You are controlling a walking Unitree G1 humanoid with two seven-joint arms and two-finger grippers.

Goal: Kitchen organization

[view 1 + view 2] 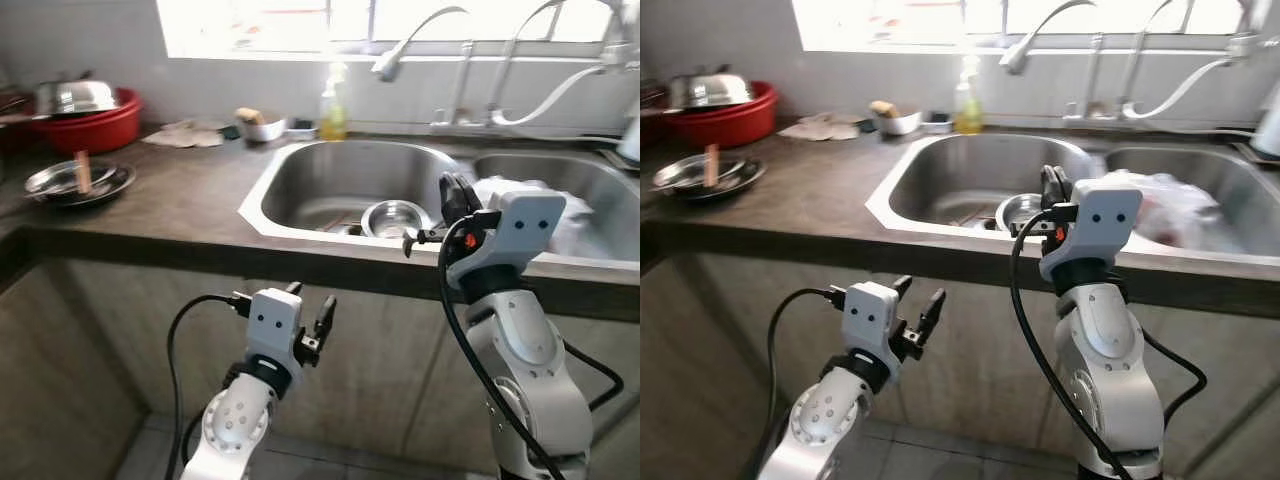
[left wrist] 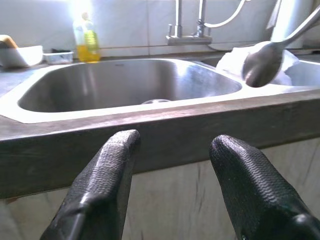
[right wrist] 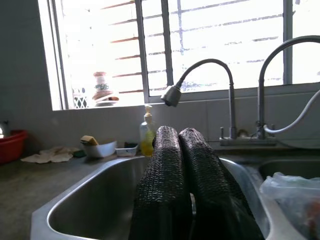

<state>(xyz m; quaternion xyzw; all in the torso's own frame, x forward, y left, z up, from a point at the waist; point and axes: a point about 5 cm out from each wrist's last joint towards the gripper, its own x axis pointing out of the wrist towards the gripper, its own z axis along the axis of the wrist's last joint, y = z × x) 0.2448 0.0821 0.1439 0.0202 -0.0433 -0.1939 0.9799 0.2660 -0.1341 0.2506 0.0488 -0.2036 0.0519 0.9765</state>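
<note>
Head and wrist views toward sink point(image 1: 340, 185)

A home kitchen: double steel sink point(image 1: 330, 185), faucets point(image 1: 400, 45), dish soap point(image 1: 333, 110).

arms: silver, rounded joints | cables: black | left end effector point(image 1: 312, 318): black textured fingers

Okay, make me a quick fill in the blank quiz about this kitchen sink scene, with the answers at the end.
1. The small steel bowl sits inside the ____ basin of the sink.
2. The red tub stands on the counter to the robot's ____.
3. The left gripper hangs below the counter edge with its fingers ____.
4. The right gripper, raised at the sink's front rim, has its fingers ____.

Answers: left; left; open; shut
</note>
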